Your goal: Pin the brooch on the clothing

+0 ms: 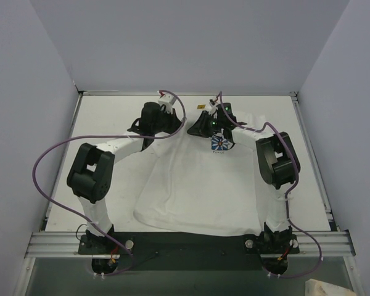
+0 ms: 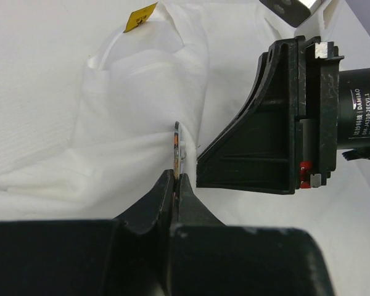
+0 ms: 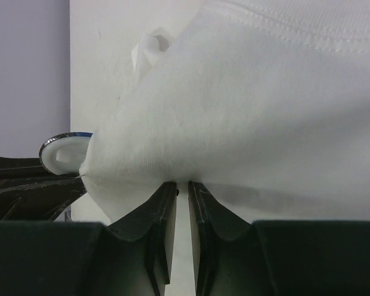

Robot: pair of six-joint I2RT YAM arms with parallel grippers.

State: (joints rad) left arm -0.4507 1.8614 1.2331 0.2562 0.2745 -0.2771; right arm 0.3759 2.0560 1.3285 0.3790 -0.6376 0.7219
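Observation:
The clothing (image 1: 203, 185), a white T-shirt with a blue-and-white flower print (image 1: 220, 145), lies spread on the table. My left gripper (image 2: 176, 176) is shut on the brooch (image 2: 177, 143), which stands edge-on against a raised fold of the shirt (image 2: 129, 111). From the right wrist the brooch (image 3: 63, 151) shows as a pale disc at the fold's left end. My right gripper (image 3: 182, 185) is at the bunched shirt fabric (image 3: 246, 111) with its jaws nearly together. Both grippers meet near the collar, left (image 1: 186, 128) and right (image 1: 202, 125).
A small yellow tag (image 2: 140, 16) lies on the shirt at the collar. The right gripper's black body (image 2: 277, 123) stands close beside the left fingers. Purple cables loop off both arms. White walls enclose the table (image 1: 111, 123) on three sides.

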